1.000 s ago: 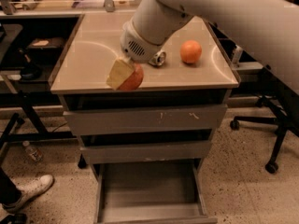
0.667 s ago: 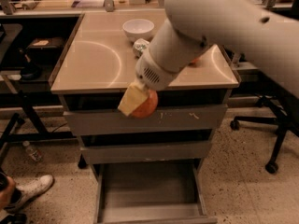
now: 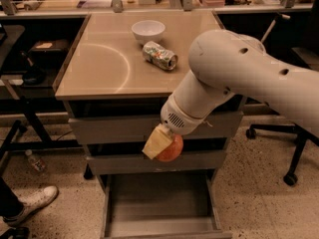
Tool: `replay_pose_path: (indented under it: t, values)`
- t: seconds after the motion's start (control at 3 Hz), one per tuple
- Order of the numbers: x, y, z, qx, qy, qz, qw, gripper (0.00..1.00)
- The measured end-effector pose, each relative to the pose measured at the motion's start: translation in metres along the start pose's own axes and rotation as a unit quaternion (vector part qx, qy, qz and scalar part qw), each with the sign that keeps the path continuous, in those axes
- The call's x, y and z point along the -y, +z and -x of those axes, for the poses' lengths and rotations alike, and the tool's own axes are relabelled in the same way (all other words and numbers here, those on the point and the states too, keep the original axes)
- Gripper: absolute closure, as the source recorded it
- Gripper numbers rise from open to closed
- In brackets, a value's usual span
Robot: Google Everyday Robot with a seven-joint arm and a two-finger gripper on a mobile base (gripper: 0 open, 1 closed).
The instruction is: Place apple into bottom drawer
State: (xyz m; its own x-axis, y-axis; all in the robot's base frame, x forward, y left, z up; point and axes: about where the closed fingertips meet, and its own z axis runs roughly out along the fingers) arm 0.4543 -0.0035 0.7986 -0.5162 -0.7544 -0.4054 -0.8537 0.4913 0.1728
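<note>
The gripper (image 3: 164, 146) is shut on the red apple (image 3: 172, 149), holding it in front of the middle drawer front and above the open bottom drawer (image 3: 159, 208). One tan finger (image 3: 156, 143) covers the apple's left side. The bottom drawer is pulled out toward me and shows a plain grey floor. The white arm (image 3: 239, 78) reaches down from the upper right and hides the right part of the tabletop.
On the tan tabletop (image 3: 99, 63) stand a white bowl (image 3: 148, 31) and a lying crushed can (image 3: 159, 55). Two upper grey drawers (image 3: 114, 128) are closed. A person's shoe (image 3: 27, 203) is at the lower left. An office chair base (image 3: 289, 153) is at the right.
The gripper has carried the apple down off the tabletop, past the top drawer front, still well above the open bottom drawer. The arm now hides the orange.
</note>
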Motion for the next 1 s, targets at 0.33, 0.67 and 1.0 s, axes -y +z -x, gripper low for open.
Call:
replay_pose_path:
  t: [0.33, 0.67, 1.0]
  values:
    - [-0.006, 0.048, -0.017, -0.009, 0.025, 0.026, 0.9993, 1.00]
    - [-0.004, 0.125, -0.041, -0.019, 0.068, 0.051, 0.9962, 1.00]
    - [-0.002, 0.193, -0.058, -0.015, 0.101, 0.074, 0.9920, 1.00]
